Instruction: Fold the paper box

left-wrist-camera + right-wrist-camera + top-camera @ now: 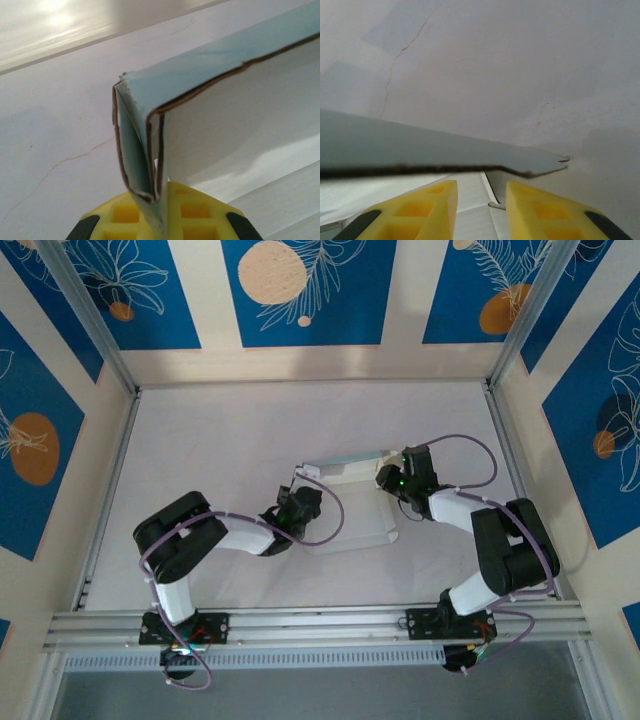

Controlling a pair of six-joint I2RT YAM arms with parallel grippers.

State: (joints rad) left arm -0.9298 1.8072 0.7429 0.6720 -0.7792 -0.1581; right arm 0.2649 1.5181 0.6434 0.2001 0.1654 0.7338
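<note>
The paper box (350,512) lies mid-table as pale card with a raised back wall. My left gripper (298,502) is at its left end. In the left wrist view the yellow fingers (125,215) of that gripper (162,212) are shut on a folded corner of the paper box (240,115), where blue-green flaps are doubled over. My right gripper (388,480) sits at the box's right rear corner. Its jaws (481,205) stand open with a gap, and a grey-green flap (420,145) crosses just beyond the fingertips, with nothing pinched.
The white table (220,430) is fenced by aluminium rails (320,625) at the front and sides, with blue patterned wall panels (300,290) behind. Purple cables loop off both arms.
</note>
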